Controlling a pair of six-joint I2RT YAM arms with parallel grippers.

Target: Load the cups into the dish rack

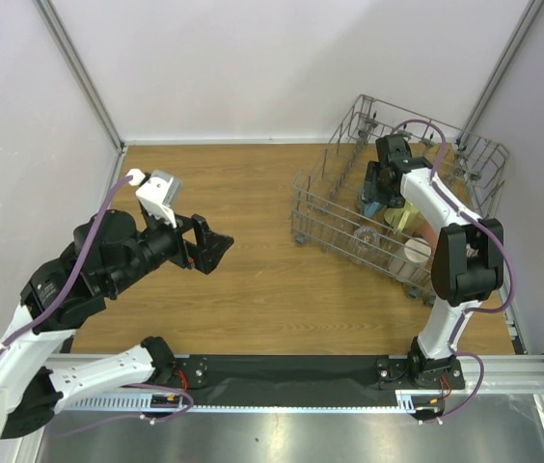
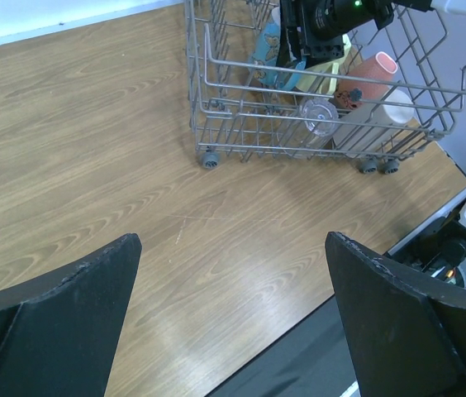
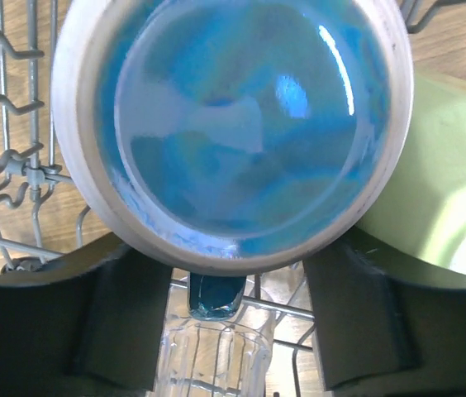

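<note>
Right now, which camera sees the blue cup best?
The right wrist view: the blue tumbler fills the picture, seen end-on. The top external view shows only a speck of blue inside the dish rack, and the left wrist view shows just a blue sliver behind the wires.

Bare tabletop [image 1: 243, 193] left of dish rack [image 1: 347, 228], cups [image 1: 417, 252] crowding inside
</note>
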